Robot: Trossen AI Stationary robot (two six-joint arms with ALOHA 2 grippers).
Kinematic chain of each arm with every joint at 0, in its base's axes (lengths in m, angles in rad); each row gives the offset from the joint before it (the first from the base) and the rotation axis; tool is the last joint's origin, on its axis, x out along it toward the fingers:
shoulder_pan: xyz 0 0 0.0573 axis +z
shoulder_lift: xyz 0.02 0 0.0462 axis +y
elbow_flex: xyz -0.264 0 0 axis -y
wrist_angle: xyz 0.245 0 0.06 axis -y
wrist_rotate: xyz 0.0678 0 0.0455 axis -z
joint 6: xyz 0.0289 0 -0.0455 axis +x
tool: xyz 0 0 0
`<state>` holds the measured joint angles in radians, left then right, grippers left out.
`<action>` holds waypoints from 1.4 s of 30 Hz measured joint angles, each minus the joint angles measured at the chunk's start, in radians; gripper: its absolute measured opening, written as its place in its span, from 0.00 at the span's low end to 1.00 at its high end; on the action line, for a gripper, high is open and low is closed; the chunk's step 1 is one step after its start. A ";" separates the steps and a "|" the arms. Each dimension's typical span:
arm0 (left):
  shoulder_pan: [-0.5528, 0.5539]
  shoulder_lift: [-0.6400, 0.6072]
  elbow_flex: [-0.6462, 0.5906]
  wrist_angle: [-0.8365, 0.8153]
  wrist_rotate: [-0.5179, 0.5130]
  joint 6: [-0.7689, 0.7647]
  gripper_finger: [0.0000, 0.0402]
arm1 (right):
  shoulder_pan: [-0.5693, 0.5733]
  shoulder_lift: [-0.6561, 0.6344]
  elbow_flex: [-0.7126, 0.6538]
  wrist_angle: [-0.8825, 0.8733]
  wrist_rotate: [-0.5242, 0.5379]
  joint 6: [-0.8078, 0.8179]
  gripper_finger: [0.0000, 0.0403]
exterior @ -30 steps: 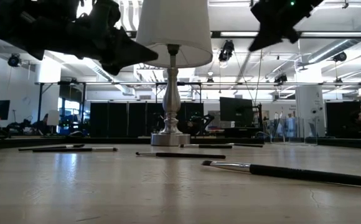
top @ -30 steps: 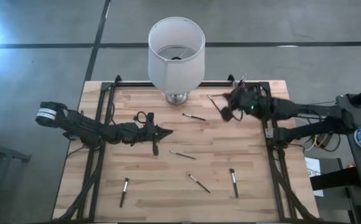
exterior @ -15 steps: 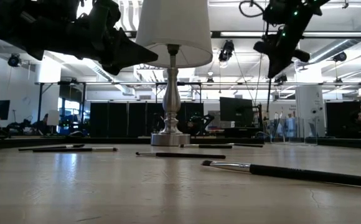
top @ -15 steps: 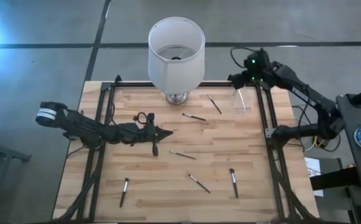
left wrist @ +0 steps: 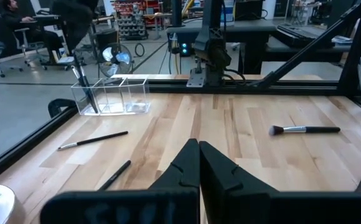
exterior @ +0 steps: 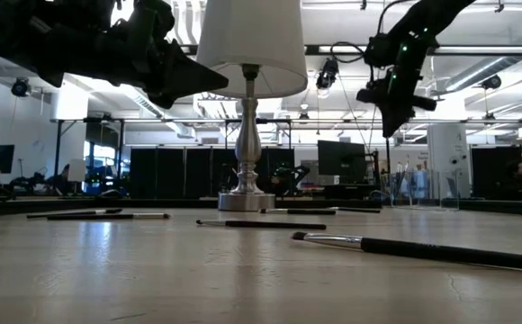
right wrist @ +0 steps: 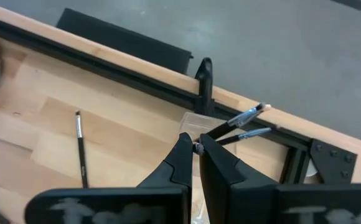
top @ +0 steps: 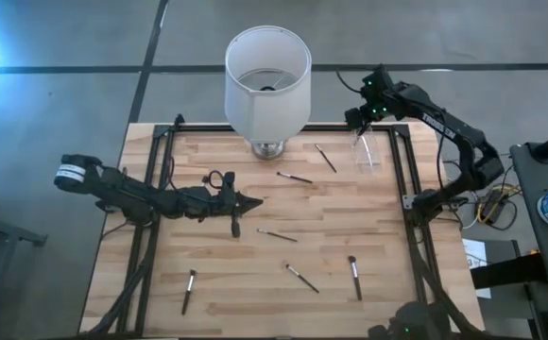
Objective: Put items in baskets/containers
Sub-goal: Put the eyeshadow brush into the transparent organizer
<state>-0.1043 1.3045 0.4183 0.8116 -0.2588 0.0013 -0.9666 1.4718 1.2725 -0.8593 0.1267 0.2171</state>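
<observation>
A small clear container [top: 367, 153] stands at the table's far right; it also shows in the left wrist view [left wrist: 115, 96]. Two thin brushes [right wrist: 248, 116] lean in it, silvery ferrules up. My right gripper [top: 359, 125] points down above it, fingers shut [right wrist: 196, 149]. Several dark-handled brushes lie flat on the table: one [top: 326, 158] beside the container, one [top: 295, 178] near the lamp, and others nearer, such as one [top: 355, 278]. My left gripper [top: 253, 200] is shut and empty, above the table's left middle. My right gripper stands over the container from above, pointing down. Its own fingers [right wrist: 183, 158] hide the lower handles of the two standing brushes, so I cannot tell whether it touches them.
A big white lampshade [top: 267, 80] on a metal base [top: 268, 148] stands at the far middle, between the arms. Black frame rails [top: 408, 189] run along the table's sides and far edge. Brushes lie in the table's middle and near left.
My right gripper has gone from over the table near the far-right brush toward the far edge, and now stands over the clear container, turned more downward. The brushes on the table and my left gripper have stayed where they were.
</observation>
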 joint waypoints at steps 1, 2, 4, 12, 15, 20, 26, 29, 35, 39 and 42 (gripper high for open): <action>0.000 0.000 0.000 0.000 0.001 0.000 0.00 | -0.004 0.009 0.000 0.004 -0.003 -0.001 0.03; 0.000 0.000 0.000 0.000 0.005 -0.001 0.00 | -0.008 0.016 0.000 0.004 -0.008 0.000 0.03; 0.000 0.000 0.000 0.000 0.006 -0.002 0.00 | -0.022 0.028 0.002 0.005 -0.009 0.002 0.03; 0.000 0.000 0.000 0.000 0.014 -0.010 0.00 | -0.059 0.065 -0.011 0.005 -0.060 0.003 0.03; 0.000 0.000 0.000 0.000 0.015 -0.014 0.00 | -0.062 0.071 -0.010 0.006 -0.060 0.004 0.04; 0.000 0.000 0.000 0.000 0.015 -0.020 0.00 | -0.063 0.078 -0.008 0.008 -0.058 0.009 0.12; 0.000 0.000 0.000 -0.001 0.015 -0.028 0.00 | -0.066 0.080 -0.005 0.025 0.024 0.011 0.26; 0.000 0.000 0.000 -0.001 0.015 -0.028 0.00 | -0.067 0.078 0.000 0.038 0.099 0.009 0.31; 0.000 0.000 0.000 -0.001 0.015 -0.029 0.00 | -0.069 0.077 0.027 0.061 0.117 -0.033 0.35; 0.000 0.000 0.000 -0.001 0.015 -0.027 0.00 | -0.060 0.058 0.036 0.055 0.120 -0.079 0.29; 0.000 0.000 0.000 -0.001 0.015 -0.025 0.00 | -0.019 0.011 0.015 0.095 0.181 -0.120 0.17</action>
<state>-0.1043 1.3045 0.4179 0.8107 -0.2436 -0.0241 -0.9857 1.4825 1.2872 -0.7646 0.3077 0.0974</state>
